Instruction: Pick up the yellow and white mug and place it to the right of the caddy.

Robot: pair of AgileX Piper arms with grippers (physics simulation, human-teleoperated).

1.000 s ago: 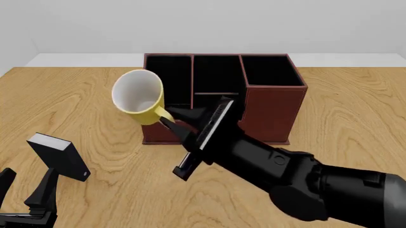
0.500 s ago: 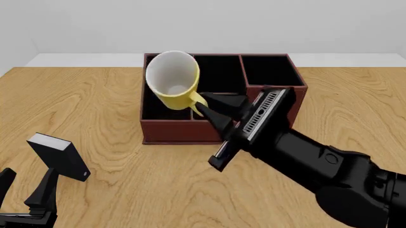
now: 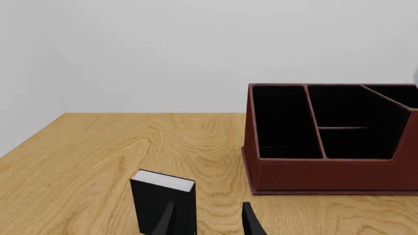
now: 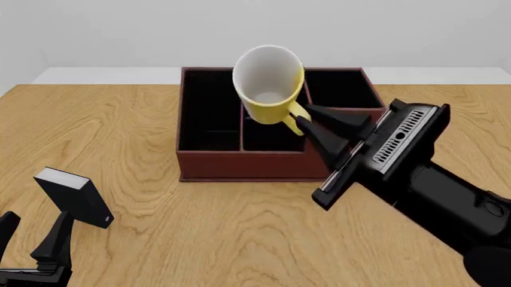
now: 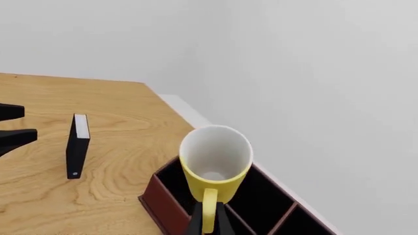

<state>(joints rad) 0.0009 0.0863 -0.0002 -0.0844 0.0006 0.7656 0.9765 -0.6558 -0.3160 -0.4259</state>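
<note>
Right gripper [image 4: 302, 121] clamped on the yellow handle of the mug [image 4: 269, 84], fingertips pinching it from both sides. Mug held in the air over the caddy [image 4: 209, 162], tilted, white inside facing the front camera, above the middle compartments. Left gripper [image 4: 32, 235] low at the near left table edge, fingers apart, holding nothing. Small black block [image 4: 73, 197] with white edge stands just beyond it on the table [image 4: 119, 119].
</note>
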